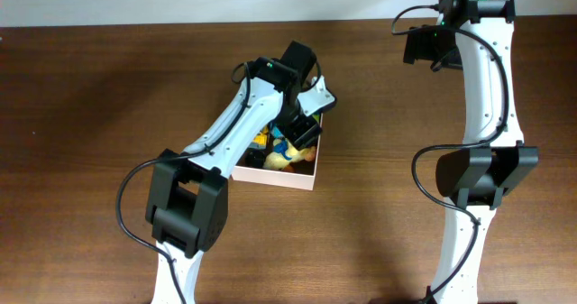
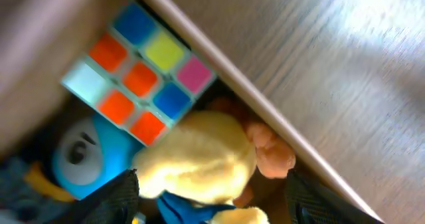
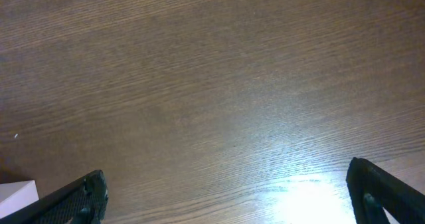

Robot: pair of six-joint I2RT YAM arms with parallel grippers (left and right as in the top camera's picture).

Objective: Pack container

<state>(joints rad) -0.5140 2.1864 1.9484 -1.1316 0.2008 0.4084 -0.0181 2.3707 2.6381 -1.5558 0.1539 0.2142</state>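
- Square, shallow, white-walled cardboard container [image 1: 275, 176]: mid-table on the brown wooden table [image 1: 90, 87]. It holds a multicoloured puzzle cube [image 2: 136, 71], a yellow plush toy [image 2: 199, 161] and a blue round toy [image 2: 89, 157].
- left gripper [image 1: 302, 128]: over the container, jaws open above the plush toy.
- right gripper [image 3: 226, 197]: jaws wide open over the table, well apart from the container.

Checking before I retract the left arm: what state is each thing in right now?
container: open-topped, partly filled.
left tool: open, above container, holding nothing.
right tool: open, empty, above bare table.
colour cube: inside, against the wall.
yellow plush: inside, not gripped.
blue toy: inside, beside the plush.
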